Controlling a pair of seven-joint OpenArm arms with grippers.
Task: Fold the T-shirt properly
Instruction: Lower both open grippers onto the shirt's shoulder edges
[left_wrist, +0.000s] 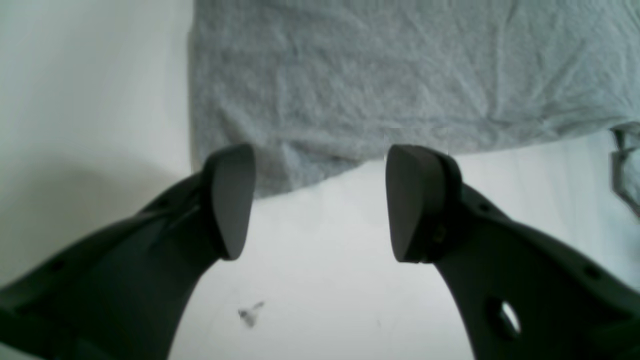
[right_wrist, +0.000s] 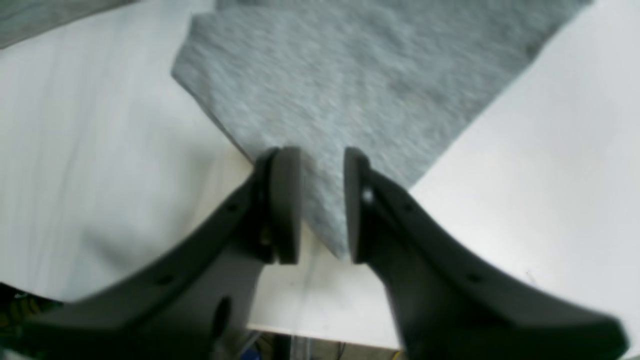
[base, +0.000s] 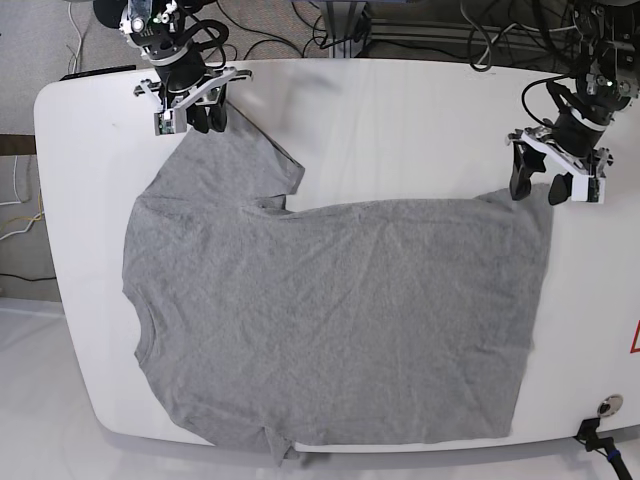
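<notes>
Lying spread flat and unfolded across the white table (base: 400, 110), plain side up: the T-shirt (base: 340, 320), no fold made yet, every fold remaining. Hovering wide and empty just off the hem corner: the left gripper (left_wrist: 320, 200). Straddling the sleeve tip with narrow jaws, not visibly pinching yet: the right gripper (right_wrist: 322, 205). Judging progress as barely begun.

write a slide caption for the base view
Grey T-shirt spread flat on white table, one gripper at its sleeve, one at its hem corner.
</notes>
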